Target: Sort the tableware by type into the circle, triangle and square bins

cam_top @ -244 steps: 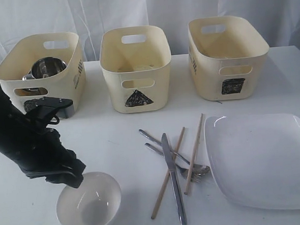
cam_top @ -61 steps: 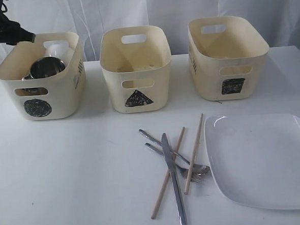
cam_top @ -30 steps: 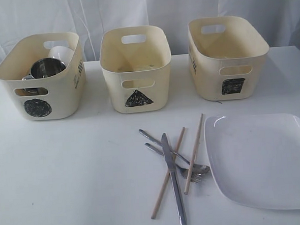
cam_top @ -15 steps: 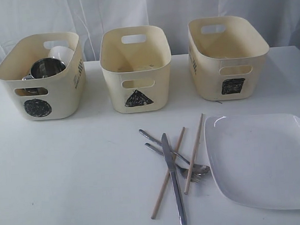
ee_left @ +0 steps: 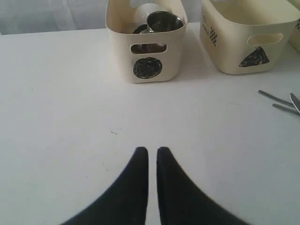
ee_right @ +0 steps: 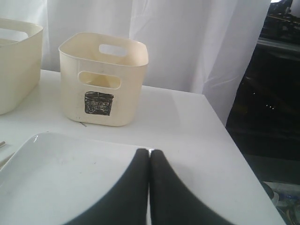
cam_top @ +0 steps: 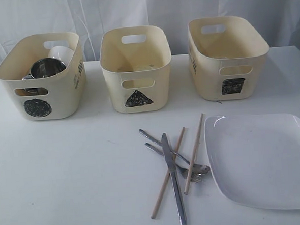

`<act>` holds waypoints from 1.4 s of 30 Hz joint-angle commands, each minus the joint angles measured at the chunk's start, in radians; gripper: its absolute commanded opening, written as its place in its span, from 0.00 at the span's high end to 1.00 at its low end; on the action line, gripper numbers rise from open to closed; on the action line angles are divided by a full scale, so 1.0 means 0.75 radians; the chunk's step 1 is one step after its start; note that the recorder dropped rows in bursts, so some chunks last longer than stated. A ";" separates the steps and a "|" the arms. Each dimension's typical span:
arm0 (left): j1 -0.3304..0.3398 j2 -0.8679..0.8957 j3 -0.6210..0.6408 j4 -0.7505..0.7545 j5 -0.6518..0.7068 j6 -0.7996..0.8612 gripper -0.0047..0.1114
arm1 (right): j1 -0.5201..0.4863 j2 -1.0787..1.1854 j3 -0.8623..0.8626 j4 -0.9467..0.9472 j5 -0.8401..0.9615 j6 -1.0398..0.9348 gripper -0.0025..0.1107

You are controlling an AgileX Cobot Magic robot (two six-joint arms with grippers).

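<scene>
We count 3 bins in a row at the back: the circle bin (cam_top: 57,100), holding at least 1 steel mug (cam_top: 46,68) and 1 white bowl (cam_top: 59,50), the triangle bin (cam_top: 116,94) and the square bin (cam_top: 209,83). In front lie 1 knife (cam_top: 173,182), 1 fork (cam_top: 162,153), 1 spoon (cam_top: 157,140) and 2 chopsticks (cam_top: 194,153) in a crossed heap just beside 1 plate (cam_top: 265,161), which runs to the view's right edge; the table (cam_top: 67,173) lies bare on the left. The left gripper (ee_left: 152,152), fingers all but together on nothing, hangs over bare table well short of the circle bin, and the right gripper (ee_right: 149,154), fingers pressed together, sits over the plate's rim.
</scene>
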 commanded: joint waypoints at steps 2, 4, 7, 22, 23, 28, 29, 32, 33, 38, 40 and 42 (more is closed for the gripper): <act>0.000 -0.008 0.004 0.000 0.095 -0.008 0.84 | 0.002 -0.007 0.008 -0.003 -0.010 0.007 0.98; 0.000 -0.008 0.004 0.000 0.148 -0.008 0.84 | 0.002 -0.007 0.008 -0.003 -0.010 0.007 0.98; 0.000 -0.008 0.004 0.000 0.204 -0.008 0.84 | 0.002 -0.007 0.008 -0.003 -0.010 0.007 0.98; 0.000 -0.008 0.002 0.000 0.137 -0.003 0.84 | 0.002 -0.007 0.008 -0.003 -0.010 0.007 0.98; 0.000 -0.008 0.002 0.000 0.118 -0.003 0.84 | 0.002 -0.007 0.008 -0.003 -0.010 0.007 0.98; 0.000 -0.008 0.016 0.000 -0.030 -0.001 0.84 | 0.002 -0.007 0.008 -0.003 -0.010 0.007 0.98; 0.000 -0.008 0.034 0.000 -0.073 -0.001 0.84 | 0.002 -0.007 0.008 -0.003 -0.010 0.007 0.98; 0.000 -0.008 0.102 -0.010 -0.211 0.003 0.84 | 0.002 -0.007 0.008 -0.003 -0.010 0.007 0.98; 0.000 -0.008 0.136 -0.016 -0.273 0.007 0.84 | 0.002 -0.007 0.008 -0.003 -0.010 0.007 0.98; 0.000 -0.008 0.303 -0.031 -0.594 0.019 0.84 | 0.002 -0.007 0.008 -0.003 -0.010 0.007 0.98; 0.000 -0.008 0.373 -0.034 -0.695 0.034 0.84 | 0.002 -0.007 0.008 -0.003 -0.010 0.007 0.98; 0.000 -0.008 0.440 -0.034 -0.769 0.037 0.84 | 0.002 -0.007 0.008 -0.003 -0.010 0.007 0.98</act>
